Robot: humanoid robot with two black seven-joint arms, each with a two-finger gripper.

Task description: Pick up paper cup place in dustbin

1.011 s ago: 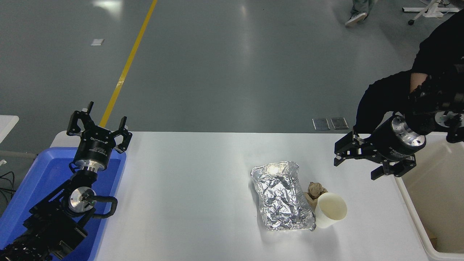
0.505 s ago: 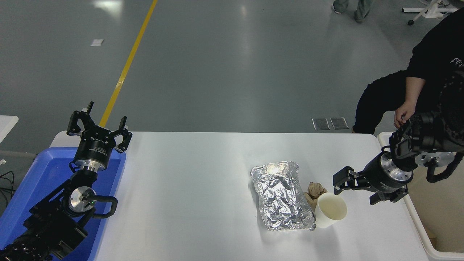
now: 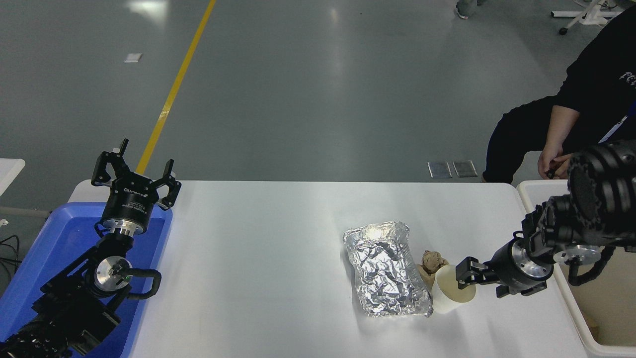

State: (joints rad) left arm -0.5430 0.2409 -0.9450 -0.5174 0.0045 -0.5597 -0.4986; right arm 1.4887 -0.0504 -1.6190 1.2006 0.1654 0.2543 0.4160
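The paper cup (image 3: pixel 451 295) stood upright near the table's (image 3: pixel 258 248) front right corner, its open mouth toward us, touching the right wall of a crinkled foil tray (image 3: pixel 387 268) and just in front of a crumpled brown paper wad (image 3: pixel 432 261). Our right gripper (image 3: pixel 466 278) was at the cup's rim on its right side, one dark finger overlapping the mouth. We could not tell whether a finger was inside the cup or only in front of it, nor whether the jaws were spread or closed; we judged the cup not yet held, since it sat squarely on the table.

To do this step well, we would want one finger inside the wall and one outside, low enough below the rolled rim to bite firmly, then a gentle close, because thin paper crushes and a hard pinch could fold the wall. We would also lift straight up before swinging, so the cup does not drag the tray or the wad along with it.

Our right arm came down from above at the right, gripper pointing almost straight down at the table, the silver wrist just right of the cup. The dustbin (image 3: pixel 566 308) lay beyond the table's right edge, directly beneath that arm, so the carry would be short. A person (image 3: pixel 571 129) in black sat by the far right corner. Our left gripper (image 3: pixel 134 176) was parked with its fingers spread and nothing in them over the blue plastic bin (image 3: pixel 44 258) at the left edge.
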